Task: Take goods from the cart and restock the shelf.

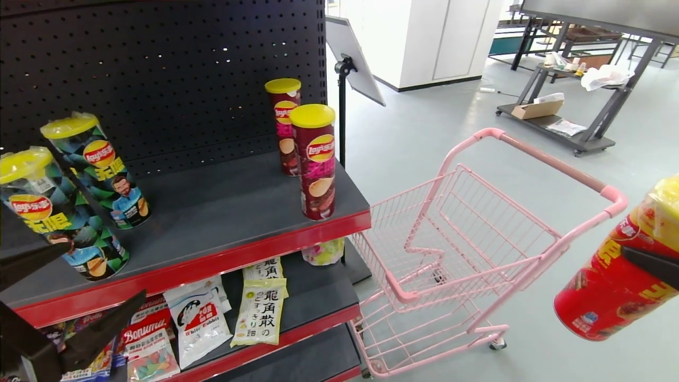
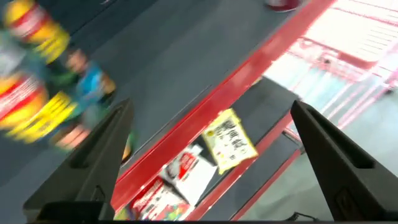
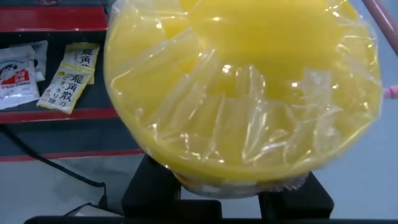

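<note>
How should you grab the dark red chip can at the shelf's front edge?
Around the middle of the dark red can, on its round body, coming from the shelf's open front. It stands upright and tall, and its twin stands close behind it.

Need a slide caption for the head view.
Red can in the right jaws beside the pink cart; four cans stand on the shelf.

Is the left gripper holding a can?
No, the left gripper is open and nothing sits between its fingers.

Bright, even light; left wrist view blurred
</note>
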Tool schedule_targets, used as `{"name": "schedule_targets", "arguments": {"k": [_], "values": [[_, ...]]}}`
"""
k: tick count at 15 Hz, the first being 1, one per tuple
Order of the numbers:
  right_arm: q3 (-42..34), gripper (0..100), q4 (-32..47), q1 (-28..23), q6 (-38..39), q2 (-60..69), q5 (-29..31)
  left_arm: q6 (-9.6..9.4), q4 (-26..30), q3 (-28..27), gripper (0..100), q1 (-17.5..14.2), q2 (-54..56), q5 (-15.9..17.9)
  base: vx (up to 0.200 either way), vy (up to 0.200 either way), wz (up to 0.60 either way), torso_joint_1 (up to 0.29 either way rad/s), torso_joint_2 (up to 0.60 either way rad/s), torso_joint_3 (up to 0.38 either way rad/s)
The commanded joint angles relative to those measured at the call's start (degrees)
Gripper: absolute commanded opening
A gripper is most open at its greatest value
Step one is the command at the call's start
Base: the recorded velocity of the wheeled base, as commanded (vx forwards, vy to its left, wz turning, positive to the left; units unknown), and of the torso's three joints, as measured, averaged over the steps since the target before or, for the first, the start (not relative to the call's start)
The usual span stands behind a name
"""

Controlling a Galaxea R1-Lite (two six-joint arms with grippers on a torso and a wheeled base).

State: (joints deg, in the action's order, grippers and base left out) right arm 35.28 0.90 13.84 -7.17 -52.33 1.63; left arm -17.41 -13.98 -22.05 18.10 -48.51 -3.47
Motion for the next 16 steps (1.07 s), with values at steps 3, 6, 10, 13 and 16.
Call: {"name": "schedule_targets", "arguments": {"k": [3,6,10,13,16], "values": [[-1.1,0,0.0,-0.1,0.0,-0.2,-0.1,-0.08,-0.1,-0.1,100,0.0,0.1,0.0,0.0,0.0,0.6,0.015,0.0,-0.002],[-2.1,0,0.0,-0.2,0.0,0.1,-0.1,-0.7,-0.1,-0.1,100,0.0,0.1,0.0,0.0,0.0,0.2,-0.001,0.0,0.001],[-2.8,0,-0.3,0.1,1.1,2.5,-5.1,-0.61,0.0,0.1,100,0.0,0.2,0.0,0.0,0.1,0.0,0.001,0.0,0.0],[-4.3,0,-0.2,0.1,1.0,4.9,-11.6,-0.61,0.0,0.1,100,0.0,0.4,0.0,0.0,0.2,0.0,0.006,0.0,-0.002],[-5.2,0,-0.1,0.1,-0.3,6.6,-11.5,-0.61,0.0,0.9,100,0.0,1.4,0.1,0.0,0.2,0.0,0.001,0.0,-0.002]]}}
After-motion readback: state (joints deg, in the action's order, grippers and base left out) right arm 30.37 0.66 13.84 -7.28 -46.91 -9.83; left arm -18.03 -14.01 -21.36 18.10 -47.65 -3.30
